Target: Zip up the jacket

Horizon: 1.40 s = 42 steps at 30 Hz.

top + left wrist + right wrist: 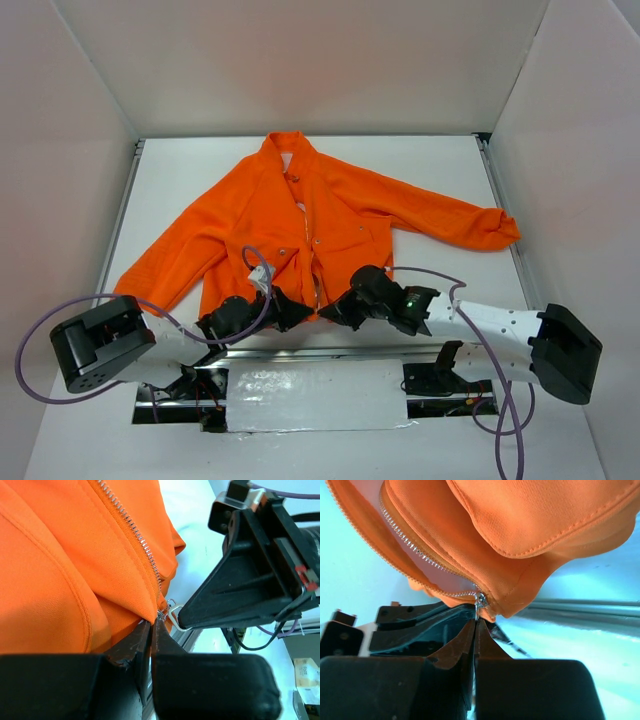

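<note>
The jacket (pixel 340 215) is bright orange and fleece-like, and lies front up, spread flat on the white bench (pixel 440 170). Its stand collar (pixel 285 148) points to the far side and its hem (pixel 305 298) to the near edge. One sleeve (pixel 165 260) slants toward the near left; the other (pixel 450 220) stretches out to the right. The pale zipper (pixel 308 235) runs down the middle, gaping open below the collar, with its metal slider (pixel 481 600) down at the hem end. Flap pockets (pixel 355 238) with snaps lie on either side of it.

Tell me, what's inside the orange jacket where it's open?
Only pale lining shows beside the zipper teeth. Orange cloth of the jacket covers everything deeper, so that can't be seen.
</note>
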Tool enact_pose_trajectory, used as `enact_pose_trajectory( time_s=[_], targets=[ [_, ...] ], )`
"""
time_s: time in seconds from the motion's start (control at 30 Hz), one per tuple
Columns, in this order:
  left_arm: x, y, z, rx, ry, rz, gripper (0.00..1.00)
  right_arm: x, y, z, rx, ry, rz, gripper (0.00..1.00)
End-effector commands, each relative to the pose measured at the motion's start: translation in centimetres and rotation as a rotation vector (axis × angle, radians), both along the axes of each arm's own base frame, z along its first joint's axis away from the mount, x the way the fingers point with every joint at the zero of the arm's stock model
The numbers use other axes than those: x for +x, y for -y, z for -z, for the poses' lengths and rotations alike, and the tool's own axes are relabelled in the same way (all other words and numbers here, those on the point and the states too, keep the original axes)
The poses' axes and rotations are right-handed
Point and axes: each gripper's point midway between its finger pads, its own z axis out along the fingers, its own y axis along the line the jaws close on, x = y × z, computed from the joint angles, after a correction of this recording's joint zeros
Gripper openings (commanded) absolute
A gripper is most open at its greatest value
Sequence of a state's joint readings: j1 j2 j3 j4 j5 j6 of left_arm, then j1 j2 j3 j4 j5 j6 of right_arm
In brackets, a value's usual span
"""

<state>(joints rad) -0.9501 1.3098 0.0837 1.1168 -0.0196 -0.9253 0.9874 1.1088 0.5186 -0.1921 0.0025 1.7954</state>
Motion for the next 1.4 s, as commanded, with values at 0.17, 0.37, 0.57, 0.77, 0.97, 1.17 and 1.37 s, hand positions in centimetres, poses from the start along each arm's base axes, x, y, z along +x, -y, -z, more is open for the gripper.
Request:
enact_pose_trajectory(
  time_s=[0.17,0.37,0.57,0.77,0.97,1.17,1.37],
  targets=[
    [-1.0,0.7,-1.4,-0.038,0.092,0.081,0.0,1.1,-0.8,-2.4,0.171,-0.136,0.093,0.0],
    [-1.2,0.9,-1.8,-0.044,0.11,0.099,0.0,-0.4,-0.8,-0.7,0.095,-0.356,0.128,0.0],
    [-1.4,0.7,-1.7,-0.029,0.124,0.1,0.0,-0.3,0.4,0.1,0.094,-0.434,0.24,0.0],
    [-1.6,0.8,-1.5,-0.019,0.129,0.106,0.0,1.6,-0.7,-1.9,0.251,-0.432,0.27,0.0],
    [-2.0,1.2,-1.3,-0.019,0.134,0.128,0.0,4.6,-1.7,-3.8,0.321,-0.419,0.328,0.0],
    [-2.6,1.4,-1.5,-0.016,0.147,0.151,0.0,7.3,-0.9,-4.4,0.342,-0.411,0.414,0.0],
    [-3.3,1.7,-1.4,-0.013,0.157,0.187,0.0,10.2,1.3,-6.4,0.395,-0.389,0.52,0.0]
  ],
)
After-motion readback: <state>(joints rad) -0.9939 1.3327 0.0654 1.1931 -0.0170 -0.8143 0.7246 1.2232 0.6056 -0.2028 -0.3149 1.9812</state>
